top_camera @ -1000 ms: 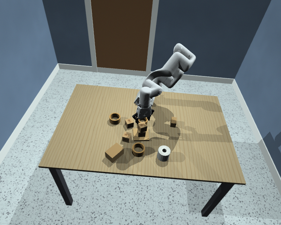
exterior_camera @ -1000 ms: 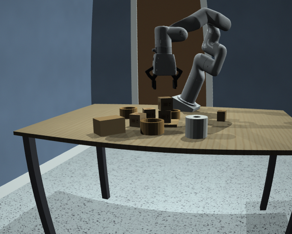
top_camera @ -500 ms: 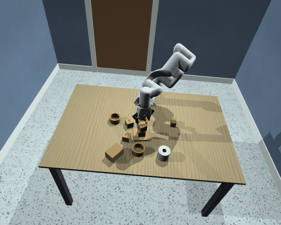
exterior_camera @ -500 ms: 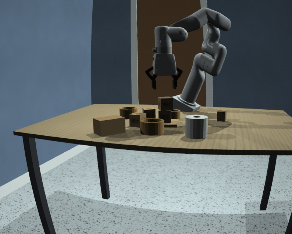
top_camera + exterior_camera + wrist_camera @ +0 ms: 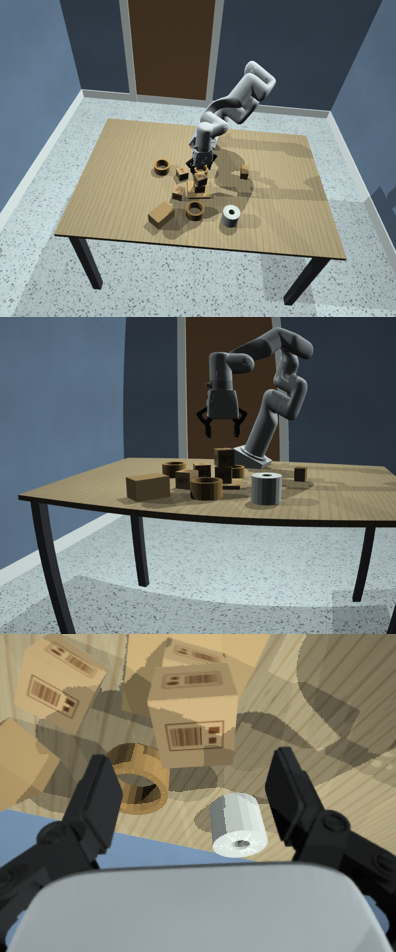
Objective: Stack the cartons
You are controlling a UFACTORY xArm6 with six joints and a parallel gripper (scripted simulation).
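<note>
three brown wooden rings sit on the table [image 5: 281,198]: one at far left [image 5: 161,167], one near the front [image 5: 195,210], one at the back, half hidden [image 5: 238,470]. a bigger oblong brown box [image 5: 160,214] lies front left, a grey roll [image 5: 230,216] front right.

Four cube cartons [image 5: 200,179] — three wooden rings [image 5: 195,210], one grey roll [image 5: 230,216], one oblong box [image 5: 160,214].
</note>
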